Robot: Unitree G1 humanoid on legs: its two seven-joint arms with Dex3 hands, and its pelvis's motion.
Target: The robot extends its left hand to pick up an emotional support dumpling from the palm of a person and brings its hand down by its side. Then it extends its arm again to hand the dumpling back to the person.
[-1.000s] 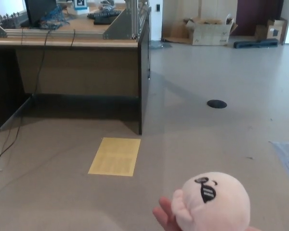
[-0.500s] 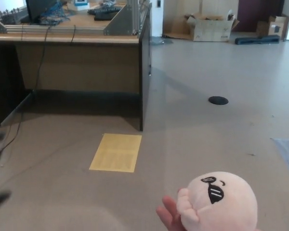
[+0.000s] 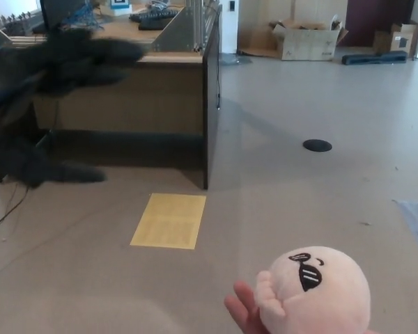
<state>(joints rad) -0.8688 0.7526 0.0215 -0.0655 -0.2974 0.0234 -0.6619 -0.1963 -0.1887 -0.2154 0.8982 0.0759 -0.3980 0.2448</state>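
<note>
- Pink plush, the one dumpling (image 3: 320, 291) in view sat on a person's hand (image 3: 242, 312) at the bottom edge, right of centre, held up and out, presumably so the robot could take it.
- Its stitched black face pointed up toward the camera, and only the person's fingertips showed from under it.
- One robot hand appeared: the left hand (image 3: 52, 104), a blurred black shape at the upper left, well apart from the dumpling and touching nothing.
- Its fingers looked spread wide, upper ones stretched rightward and the thumb jutting out below, a shape that suits a reach; the blur left finer detail unclear.
- No right hand showed at all.
- One wooden desk (image 3: 125, 90) stood behind the left hand, one yellow sheet (image 3: 168, 220) lay flat on the floor, and one dark round disc (image 3: 317, 145) sat farther off.
- The pickup seemed not yet begun.
</note>
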